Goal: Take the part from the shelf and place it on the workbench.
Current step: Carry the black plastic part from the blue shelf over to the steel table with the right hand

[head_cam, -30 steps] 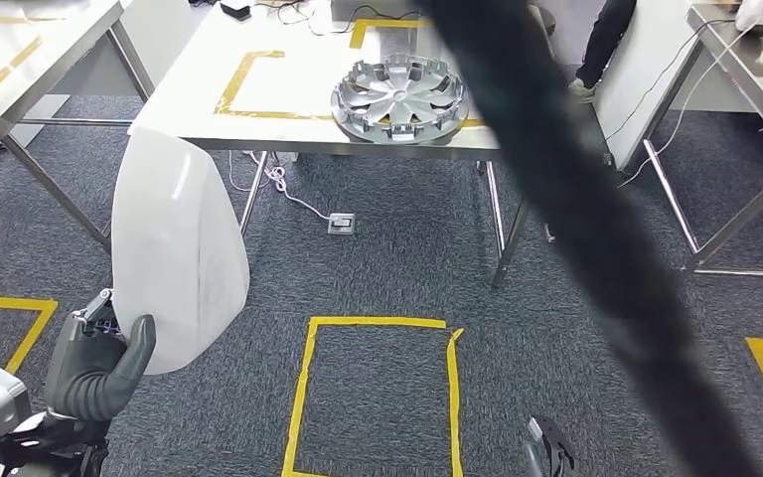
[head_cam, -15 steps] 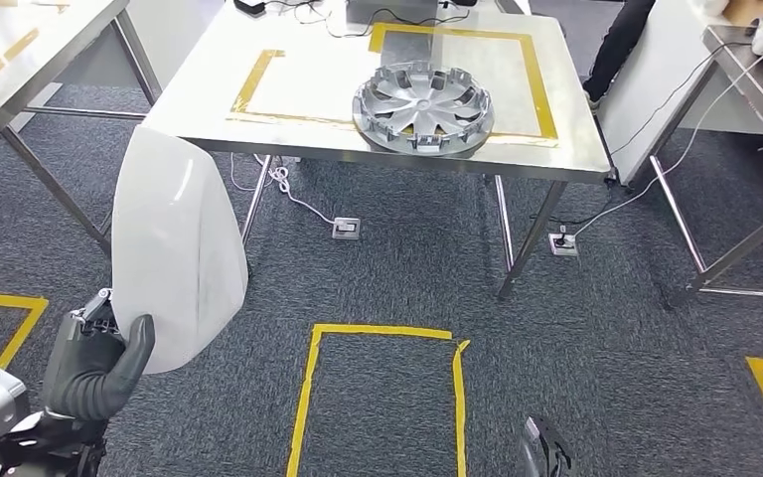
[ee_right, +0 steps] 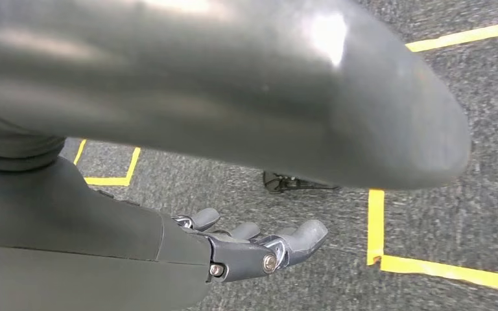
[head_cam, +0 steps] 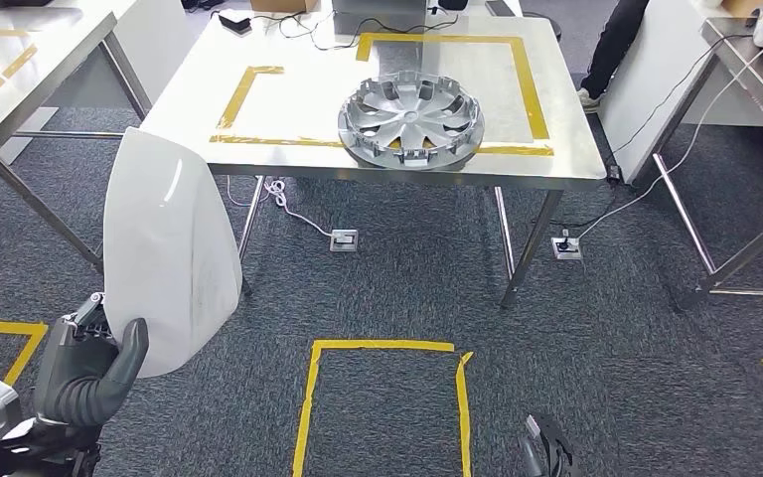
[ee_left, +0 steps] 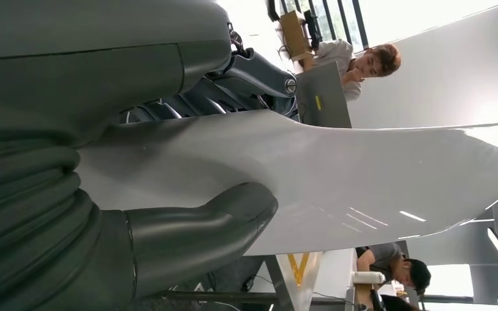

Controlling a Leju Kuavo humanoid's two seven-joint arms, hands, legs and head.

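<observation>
Even, bright indoor light is falling from overhead in the head view, glaring off the steel workbench (head_cam: 288,60) toward 12 o'clock and washing out its surface; the carpet (head_cam: 387,268) is staying crisp with only faint shadows under the table legs. In the left wrist view, windows at 1 o'clock are blowing out to white, and the white panel (ee_left: 363,175) is carrying soft streak reflections at 4 o'clock. In the right wrist view, the thick thumb (ee_right: 233,84) is looming out of focus with a highlight near 1 o'clock
</observation>
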